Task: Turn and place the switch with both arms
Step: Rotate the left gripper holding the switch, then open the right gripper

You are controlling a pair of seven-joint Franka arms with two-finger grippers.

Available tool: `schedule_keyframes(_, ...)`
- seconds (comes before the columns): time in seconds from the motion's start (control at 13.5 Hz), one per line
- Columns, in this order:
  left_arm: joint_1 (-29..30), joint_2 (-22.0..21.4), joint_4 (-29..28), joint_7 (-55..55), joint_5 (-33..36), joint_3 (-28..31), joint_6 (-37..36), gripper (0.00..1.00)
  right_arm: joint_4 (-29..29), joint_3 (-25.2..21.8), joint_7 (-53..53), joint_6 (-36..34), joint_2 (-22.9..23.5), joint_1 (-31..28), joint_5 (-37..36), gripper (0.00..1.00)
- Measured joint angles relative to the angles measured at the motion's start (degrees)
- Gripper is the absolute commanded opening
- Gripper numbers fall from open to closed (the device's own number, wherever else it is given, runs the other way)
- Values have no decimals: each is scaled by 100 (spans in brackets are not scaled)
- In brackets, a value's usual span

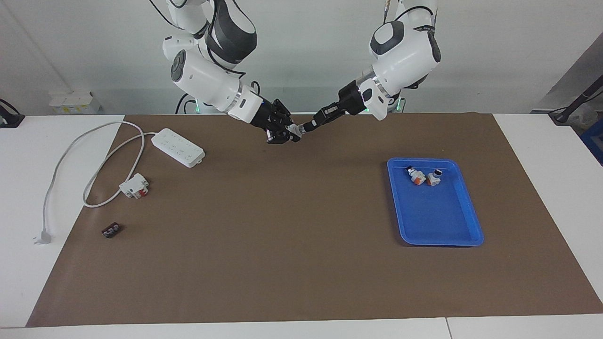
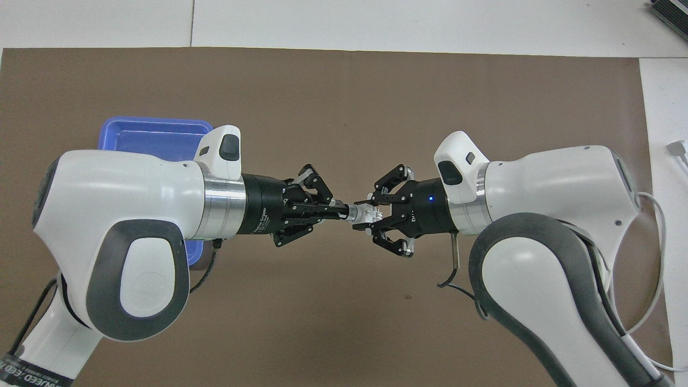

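1. White and orange, the switch (image 1: 297, 132) hangs in the air between my two grippers in the facing view, above the brown mat (image 1: 301, 263) near the robots' edge of it.
2. My right gripper (image 1: 288, 133) is clamped on the blocky body of the switch, and its links splay out to the sides.
3. My left gripper (image 1: 308, 126) comes in slanted from the other arm, and its fingertips are closed on the black knob end.
4. The blue tray (image 1: 452, 235) lies toward the left arm's end of the table, with two other switches (image 1: 424, 177) in its part nearer to the robots (they lie close together, whether touching I cannot tell).
5. Toward the right arm's end I see a white power strip (image 1: 178, 147) with its cable (image 1: 70, 155), a white-and-red block (image 1: 134, 185) beside the cable, and a small dark component (image 1: 111, 230) farther from the robots than this block.
6. In the overhead view, my left gripper (image 2: 337, 210) and my right gripper (image 2: 376, 216) point at each other, tip to tip, over the middle of the mat.
7. The switch (image 2: 361, 214) bridges them: the dark end is in the left fingertips, the white body in the right ones.
8. Only the far end of the tray (image 2: 153, 134) and a bit of its near end show here, because my left arm covers the rest.
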Motion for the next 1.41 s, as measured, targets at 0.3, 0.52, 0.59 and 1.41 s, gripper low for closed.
schedule_keyframes(0.3, -18, -13, 67, -1569, 200, -15, -14, 0, 12, 0, 0, 0, -21, -4, 0, 0)
schedule_keyframes(0.52, -36, -18, 136, -2411, 432, -31, -33, 0, 24, 4, 0, -1, -26, -3, 1, 0)
schedule_keyframes(0.59, -44, -19, 146, -2518, 474, -31, -35, 0, 24, 4, 0, -2, -26, -3, 1, 0)
schedule_keyframes(1.41, -144, -45, 355, -2361, 1547, -111, -102, 0, 1, 14, 0, 26, 11, 13, -25, 100)
